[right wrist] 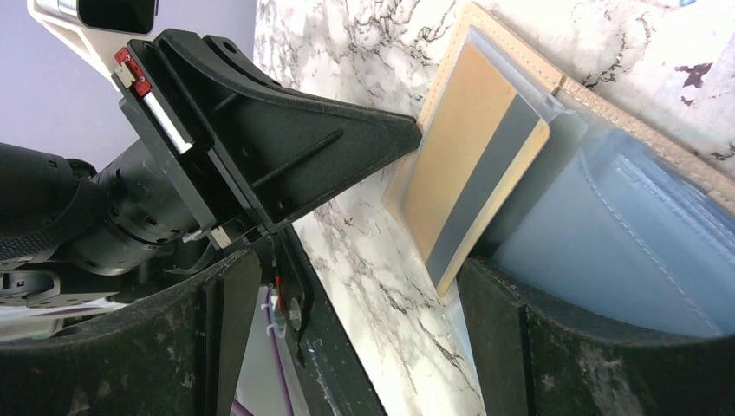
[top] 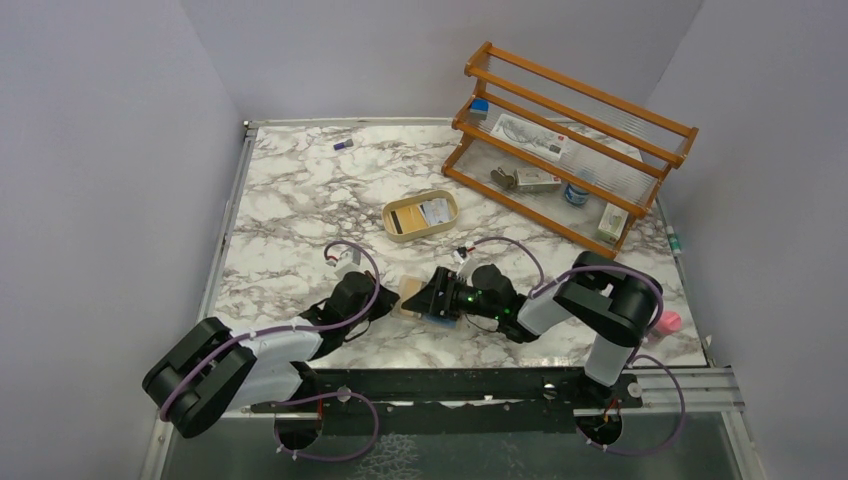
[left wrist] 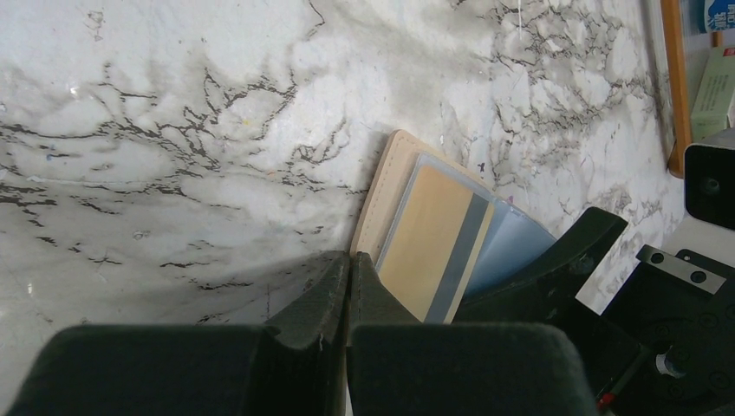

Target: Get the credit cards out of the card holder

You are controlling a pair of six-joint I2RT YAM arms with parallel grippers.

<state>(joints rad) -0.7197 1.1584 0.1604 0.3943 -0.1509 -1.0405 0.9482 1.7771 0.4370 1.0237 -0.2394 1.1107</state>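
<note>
The card holder [top: 412, 294] lay open on the table [top: 300, 200], near the front, between the two arms. The left jaws were shut tight, with their tips touching its tan edge. The right jaws stood wide apart, gripping nothing. A tan card [right wrist: 472, 182] with a grey stripe stuck partly out. From above, the arms hid most of it. I could not tell if the bluish pockets [right wrist: 607, 234] held more cards.
</note>
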